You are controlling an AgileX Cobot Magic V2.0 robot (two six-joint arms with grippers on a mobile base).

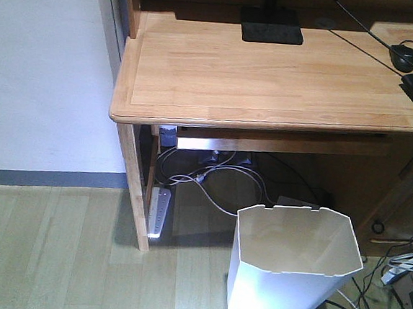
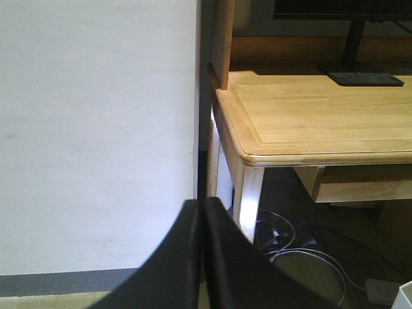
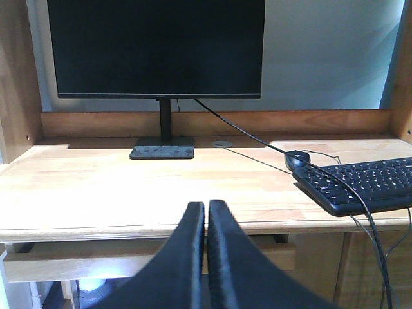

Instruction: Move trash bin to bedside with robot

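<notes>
Both claws are clenched on nothing: in each wrist view the fingers meet tip to tip. The left claw points at the table's left front corner. The right claw points across the tabletop.

The bin stands upright on the floor, below and ahead of both claws and right of centre in the front view, at the table's knee space. The long axis of its rim runs left to right. We judge the right arm the nearer. A white sliver at the lower right corner of the left wrist view may be the bin's rim.

Cables lie behind the bin and to its right. The floor is smooth light wood. A plain wall stands past the table's left end. No bed appears in any view, so we expect the base must turn away from the table.
</notes>
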